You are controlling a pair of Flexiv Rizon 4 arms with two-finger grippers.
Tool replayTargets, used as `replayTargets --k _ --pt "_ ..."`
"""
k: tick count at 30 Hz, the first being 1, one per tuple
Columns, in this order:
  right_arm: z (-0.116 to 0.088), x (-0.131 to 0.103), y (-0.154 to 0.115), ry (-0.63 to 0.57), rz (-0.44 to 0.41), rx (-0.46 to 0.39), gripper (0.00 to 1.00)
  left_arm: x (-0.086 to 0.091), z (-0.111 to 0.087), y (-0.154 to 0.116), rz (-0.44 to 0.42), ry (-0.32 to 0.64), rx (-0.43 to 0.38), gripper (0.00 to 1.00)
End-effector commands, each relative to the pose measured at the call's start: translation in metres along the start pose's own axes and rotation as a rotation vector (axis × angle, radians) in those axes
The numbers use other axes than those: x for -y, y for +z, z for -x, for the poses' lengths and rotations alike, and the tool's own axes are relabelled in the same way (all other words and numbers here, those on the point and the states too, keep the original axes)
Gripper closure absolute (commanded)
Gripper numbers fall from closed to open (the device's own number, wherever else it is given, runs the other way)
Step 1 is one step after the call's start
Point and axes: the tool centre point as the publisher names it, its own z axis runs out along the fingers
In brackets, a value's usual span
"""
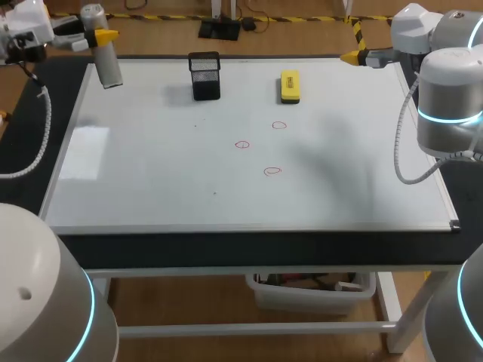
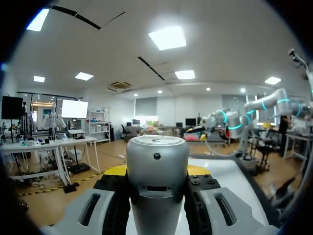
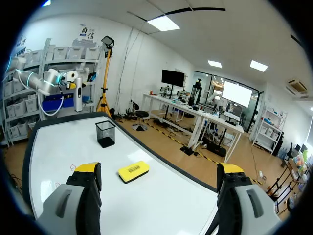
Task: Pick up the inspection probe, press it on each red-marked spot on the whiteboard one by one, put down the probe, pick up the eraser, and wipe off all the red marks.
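Note:
The silver cylindrical probe [image 1: 106,53] hangs upright over the whiteboard's [image 1: 151,173] far left corner. My left gripper [image 1: 102,35] is shut on it. In the left wrist view the probe [image 2: 157,181] fills the space between the fingers of the left gripper [image 2: 157,171]. Three small red circles [image 1: 279,126] [image 1: 241,144] [image 1: 272,171] are drawn near the board's middle. The yellow eraser [image 1: 290,86] lies flat at the far middle. My right gripper [image 1: 352,56] hovers open at the far right corner. The eraser [image 3: 133,171] lies ahead of the right gripper [image 3: 159,171].
A black mesh holder [image 1: 204,75] stands on the board left of the eraser; it also appears in the right wrist view as the holder [image 3: 105,133] beyond the eraser. The black table [image 1: 226,249] frames the board.

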Motion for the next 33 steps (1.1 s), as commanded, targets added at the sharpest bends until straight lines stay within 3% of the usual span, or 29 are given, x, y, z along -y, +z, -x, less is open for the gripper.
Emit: replayTargets --k 1,3,8,15,21,28,33 --pt "0.000 0.012 0.020 -0.097 -0.180 -0.126 0.00 0.002 -0.006 0.000 0.000 0.003 0.223 1.00" --pt "-0.002 0.013 0.034 -0.151 -0.238 -0.193 0.00 0.002 -0.006 0.000 0.000 0.003 0.223 1.00" --pt "-0.005 0.015 0.069 -0.231 -0.292 -0.373 0.00 0.002 -0.006 0.000 0.000 0.003 0.223 1.00" --pt "-0.014 0.012 0.114 -0.355 -0.357 -0.569 0.00 0.002 -0.006 0.000 0.000 0.003 0.223 1.00" --pt "-0.023 -0.003 0.148 -0.495 -0.405 -0.718 0.00 0.002 -0.006 0.000 0.000 0.003 0.223 1.00" --pt "-0.040 0.001 0.170 -0.795 -0.597 -0.891 0.00 0.002 -0.006 0.000 0.000 0.003 0.223 1.00" --pt "-0.050 0.011 0.173 -0.979 -0.725 -0.965 0.00 0.002 -0.006 0.000 0.000 0.003 0.223 1.00"
